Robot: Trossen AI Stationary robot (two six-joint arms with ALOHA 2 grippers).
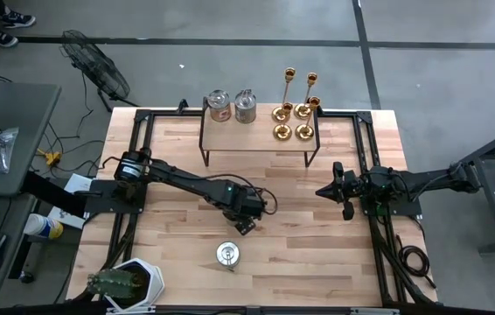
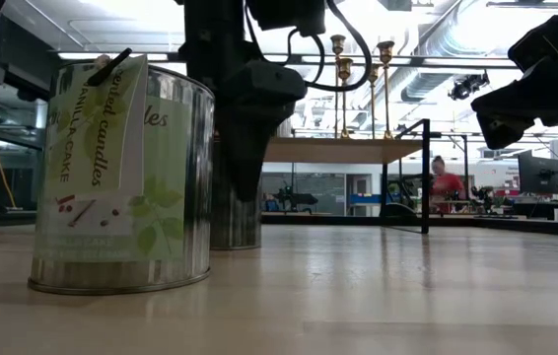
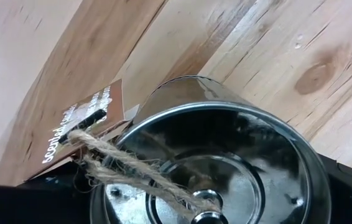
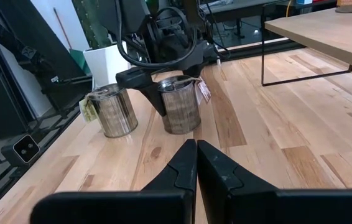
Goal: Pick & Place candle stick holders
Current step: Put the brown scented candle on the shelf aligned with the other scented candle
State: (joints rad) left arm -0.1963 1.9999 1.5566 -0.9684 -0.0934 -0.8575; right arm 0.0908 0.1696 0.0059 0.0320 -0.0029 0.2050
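Observation:
A squat silver holder with a twine-tied label stands on its base at mid-table. My left gripper points down over it, open, one finger on each side of its wall. The left wrist view shows its lid and knob from above. A second silver holder stands free nearer the front edge. Two more stand on the raised shelf, beside the gold candlesticks. My right gripper waits shut at the right side. My left gripper comes at the holder from above, its fingers straddling the round wall just below the lid. I cannot tell whether the fingers touch the wall. The holder stands upright on the table.
A white pot with a cactus stands at the table's front left corner. The shelf's black legs rise from the far half of the table. Bare wood lies between the two arms and toward the front right.

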